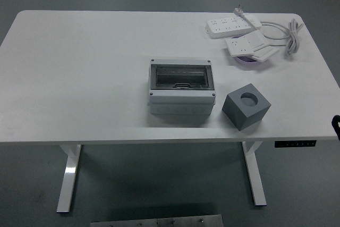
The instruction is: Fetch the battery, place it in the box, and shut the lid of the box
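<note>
Head view: a white tabletop (79,78) seen from above.
Box: a light grey box (181,89) sits near the middle, its dark see-through lid (180,77) lying flat and closed.
Grey cube: a cube (246,105) with a round hole on top stands just right of the box.
Far right corner: a white power strip (232,24), its cable (289,35), white socket plates (249,46).
Battery: cannot be made out.
Right hand: a dark sliver (336,124) at the right edge; fingers cannot be told.
Left hand: out of view.
</note>
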Robot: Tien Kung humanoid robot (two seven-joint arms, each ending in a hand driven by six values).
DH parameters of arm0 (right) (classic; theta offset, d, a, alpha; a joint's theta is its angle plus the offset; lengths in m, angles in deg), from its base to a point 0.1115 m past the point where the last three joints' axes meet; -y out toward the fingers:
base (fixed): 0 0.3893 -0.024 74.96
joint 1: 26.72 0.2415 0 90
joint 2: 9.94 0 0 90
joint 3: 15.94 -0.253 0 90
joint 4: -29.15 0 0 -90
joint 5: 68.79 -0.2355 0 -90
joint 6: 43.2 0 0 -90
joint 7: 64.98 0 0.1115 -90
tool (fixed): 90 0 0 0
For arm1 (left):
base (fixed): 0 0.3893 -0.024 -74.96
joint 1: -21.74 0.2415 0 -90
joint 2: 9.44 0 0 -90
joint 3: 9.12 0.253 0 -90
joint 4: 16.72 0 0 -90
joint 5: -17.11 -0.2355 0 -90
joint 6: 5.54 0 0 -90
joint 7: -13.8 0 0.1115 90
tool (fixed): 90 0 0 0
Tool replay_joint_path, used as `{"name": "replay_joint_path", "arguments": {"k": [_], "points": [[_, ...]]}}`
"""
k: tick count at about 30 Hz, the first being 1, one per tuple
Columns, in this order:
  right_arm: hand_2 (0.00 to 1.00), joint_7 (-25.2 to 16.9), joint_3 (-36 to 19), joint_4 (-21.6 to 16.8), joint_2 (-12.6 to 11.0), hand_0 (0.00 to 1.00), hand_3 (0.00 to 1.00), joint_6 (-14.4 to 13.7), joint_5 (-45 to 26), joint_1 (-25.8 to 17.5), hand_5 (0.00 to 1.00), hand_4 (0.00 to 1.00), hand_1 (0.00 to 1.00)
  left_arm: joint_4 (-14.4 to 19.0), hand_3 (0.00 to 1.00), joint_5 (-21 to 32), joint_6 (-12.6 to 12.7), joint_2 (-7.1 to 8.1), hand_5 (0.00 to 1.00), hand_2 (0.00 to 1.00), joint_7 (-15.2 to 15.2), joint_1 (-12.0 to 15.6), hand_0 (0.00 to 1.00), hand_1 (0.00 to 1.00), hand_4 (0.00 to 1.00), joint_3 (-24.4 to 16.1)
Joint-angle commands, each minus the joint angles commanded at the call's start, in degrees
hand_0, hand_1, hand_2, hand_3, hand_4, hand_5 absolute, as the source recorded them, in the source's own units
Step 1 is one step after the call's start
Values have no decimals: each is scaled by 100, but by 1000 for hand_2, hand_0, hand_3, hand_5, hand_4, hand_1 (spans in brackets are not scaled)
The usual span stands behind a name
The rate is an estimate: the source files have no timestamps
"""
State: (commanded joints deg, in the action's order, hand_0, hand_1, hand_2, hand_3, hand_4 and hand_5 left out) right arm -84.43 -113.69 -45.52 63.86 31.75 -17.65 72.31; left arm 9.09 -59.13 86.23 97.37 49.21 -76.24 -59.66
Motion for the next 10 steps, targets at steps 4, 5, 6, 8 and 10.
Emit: {"name": "replay_joint_path", "arguments": {"k": [4, 5, 6, 8, 10], "points": [[891, 57, 8, -51, -15, 169, 998, -7, 138, 2, 998, 998, 404, 3, 541, -11, -3, 7, 2, 573, 10, 3, 632, 698, 500, -19], [891, 64, 10, -60, -18, 169, 998, -11, 159, 3, 998, 998, 404, 3, 541, -12, -2, 10, 2, 573, 10, 2, 632, 698, 500, -21], [891, 67, 12, -63, -20, 169, 998, -14, 172, 5, 998, 998, 404, 2, 541, -11, 1, 13, 2, 573, 9, 2, 632, 698, 500, -22], [891, 73, 16, -59, -22, 169, 998, -15, 189, 10, 998, 998, 404, 2, 541, -10, 5, 19, 2, 573, 5, 1, 632, 698, 500, -21], [891, 69, 20, -64, -25, 169, 998, -24, 197, 11, 998, 998, 404, 2, 541, -13, 7, 20, 2, 573, 4, -1, 632, 698, 500, -23]]}}
